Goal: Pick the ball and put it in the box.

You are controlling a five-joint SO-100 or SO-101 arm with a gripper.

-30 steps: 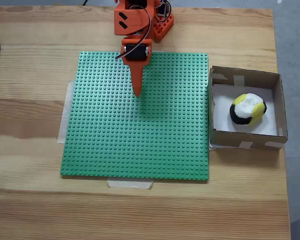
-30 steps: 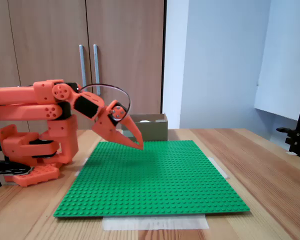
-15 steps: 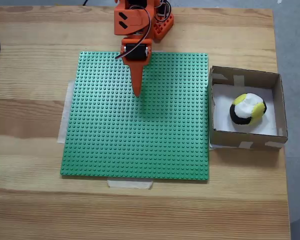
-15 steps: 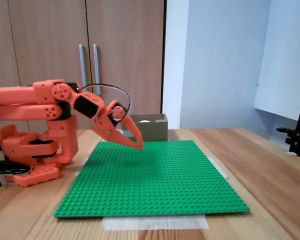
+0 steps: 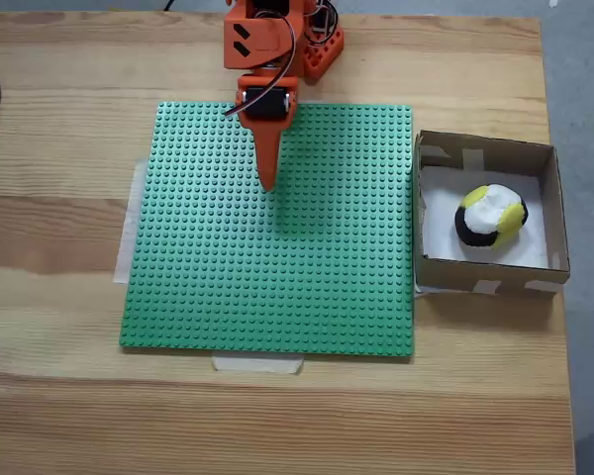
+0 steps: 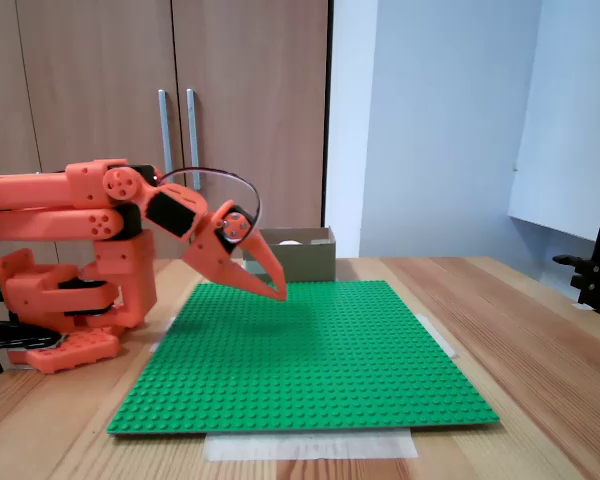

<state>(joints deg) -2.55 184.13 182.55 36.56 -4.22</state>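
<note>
I see the ball (image 5: 490, 216) resting in the box (image 5: 485, 150) at three o'clock; my tool (image 5: 268, 183) is closed, empty; nothing remains but parking.

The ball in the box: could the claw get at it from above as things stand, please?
Probably yes: the ball lies uncovered in the open-topped box, and the shut claw hangs over the green baseplate with nothing between.

Bright, even light; sharp focus, perhaps faint shadows.

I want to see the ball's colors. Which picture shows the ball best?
The fixed view from above: the ball lies in full sight inside the box, yellow, black and white. In the side fixed view just a pale sliver shows over the box wall.
</note>
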